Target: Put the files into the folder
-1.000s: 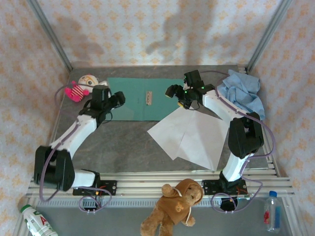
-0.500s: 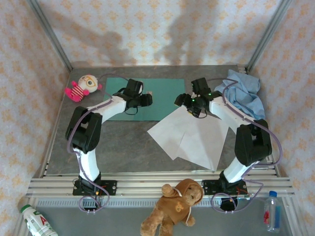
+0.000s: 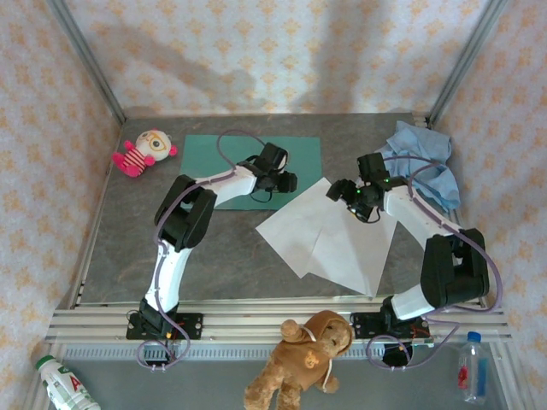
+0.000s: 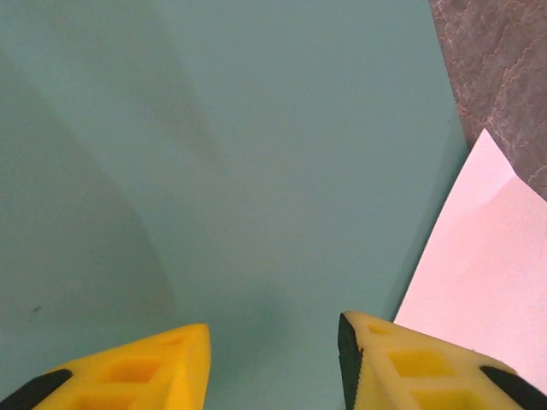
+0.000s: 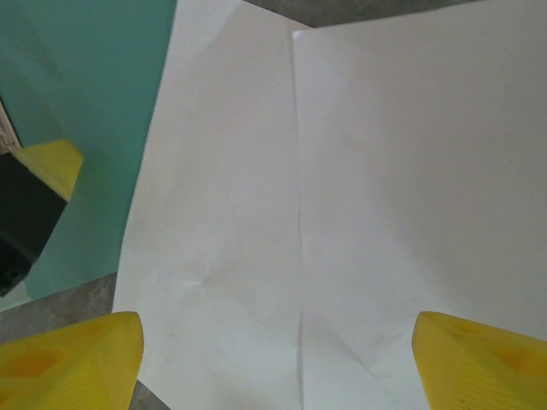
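The teal folder [image 3: 218, 162] lies flat and open at the back of the table. My left gripper [image 3: 286, 182] hovers low over its right edge, jaws apart with nothing between them. In the left wrist view the folder [image 4: 239, 154] spreads under the gripper [image 4: 273, 359], with a white corner of the files [image 4: 483, 282] beside the right finger. Two overlapping white files [image 3: 329, 239] lie on the table in front of the folder's right end. My right gripper [image 3: 344, 193] is above their far corner, wide open; in the right wrist view [image 5: 278, 359] both sheets [image 5: 222, 213] lie below it.
A light blue cloth [image 3: 420, 161] is heaped at the back right, close to the right arm. A pink doll [image 3: 141, 152] lies left of the folder. A brown teddy bear [image 3: 303, 359] sits on the front rail. Bottles [image 3: 64, 384] [image 3: 472, 367] stand outside the frame.
My left arm has swung right across the folder, from its left side to its right edge, and its jaws have narrowed. My right gripper has drawn back to the right over the files.
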### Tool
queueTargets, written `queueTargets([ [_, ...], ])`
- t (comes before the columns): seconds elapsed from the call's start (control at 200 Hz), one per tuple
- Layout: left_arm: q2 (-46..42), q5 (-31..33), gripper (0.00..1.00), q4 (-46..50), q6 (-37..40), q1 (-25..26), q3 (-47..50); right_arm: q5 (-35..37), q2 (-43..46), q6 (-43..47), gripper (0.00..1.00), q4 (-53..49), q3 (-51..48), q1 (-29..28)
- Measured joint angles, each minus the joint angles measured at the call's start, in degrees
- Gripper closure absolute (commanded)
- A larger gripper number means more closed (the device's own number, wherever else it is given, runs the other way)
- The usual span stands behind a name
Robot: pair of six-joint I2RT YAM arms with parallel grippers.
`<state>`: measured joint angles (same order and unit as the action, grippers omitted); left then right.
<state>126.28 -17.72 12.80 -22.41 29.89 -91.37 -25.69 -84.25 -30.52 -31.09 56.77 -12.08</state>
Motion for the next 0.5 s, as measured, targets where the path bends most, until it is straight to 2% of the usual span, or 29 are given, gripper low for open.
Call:
queueTargets([
  [0.23, 3.5, -0.1, 0.62, 0.3, -0.2, 0.4, -3.9, 0.4, 1.7, 1.1, 0.18, -1.1, -1.0, 0.0],
  [0.5, 5.9, -1.4, 0.65, -0.2, -0.5, 3.5, -7.0, 2.0, 2.4, 2.2, 0.18, -2.0, -1.7, 0.3],
])
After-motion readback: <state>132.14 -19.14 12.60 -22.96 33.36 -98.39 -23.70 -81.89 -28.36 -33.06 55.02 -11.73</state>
